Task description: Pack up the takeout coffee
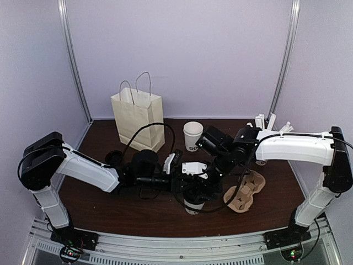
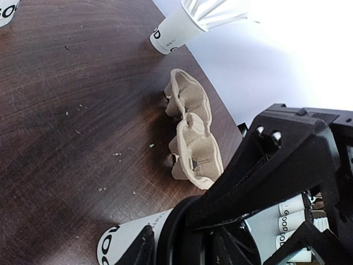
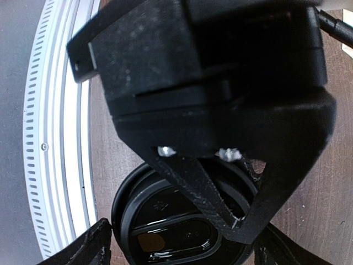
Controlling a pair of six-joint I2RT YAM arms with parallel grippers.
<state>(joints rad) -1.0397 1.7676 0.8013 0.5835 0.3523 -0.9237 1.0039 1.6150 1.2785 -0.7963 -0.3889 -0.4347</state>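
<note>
One takeout coffee cup (image 1: 193, 208), white with dark lettering, stands near the table's front middle. My left gripper (image 1: 186, 190) is shut on its side; one finger (image 2: 137, 247) lies on the paper wall (image 2: 124, 238). A black lid (image 3: 165, 232) sits on top of this cup. My right gripper (image 3: 185, 251) hangs over the lid, open, a fingertip (image 3: 88, 248) on each side of the rim; the left gripper's body hides part of it. A second white cup (image 1: 193, 135), without a lid, stands behind. The paper bag (image 1: 137, 117) stands upright at the back left.
A brown pulp carrier (image 1: 245, 191) lies right of the held cup, also the carrier (image 2: 193, 132) in the left wrist view. A white cup full of sticks (image 2: 176, 26) stands at the back right. A loose black lid (image 1: 113, 157) lies left of the bag's foot. The table's metal front rail (image 3: 55, 138) is close.
</note>
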